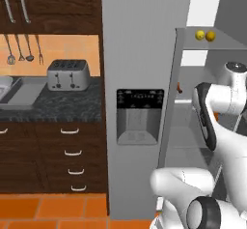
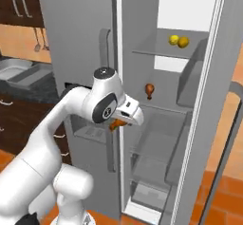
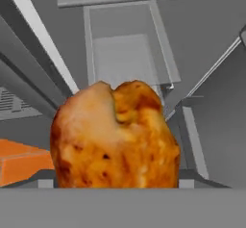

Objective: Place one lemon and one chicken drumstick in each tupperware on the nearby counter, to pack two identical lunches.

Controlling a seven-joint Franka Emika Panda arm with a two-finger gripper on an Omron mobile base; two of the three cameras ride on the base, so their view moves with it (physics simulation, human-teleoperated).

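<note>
Fingers (image 3: 115,181) grip a chicken drumstick (image 3: 115,135) before the open fridge (image 2: 190,100), beside the counter (image 1: 53,105).

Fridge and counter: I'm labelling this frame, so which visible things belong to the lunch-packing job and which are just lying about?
Belongs to the job:
- drumstick held in the end effector
- second drumstick on a fridge shelf
- two lemons on the upper shelf
- counter

Lying about:
- toaster
- hanging utensils
- water dispenser

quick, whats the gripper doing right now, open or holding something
Gripper: closed on a golden-brown roasted chicken drumstick, held in front of the open grey fridge.
</note>
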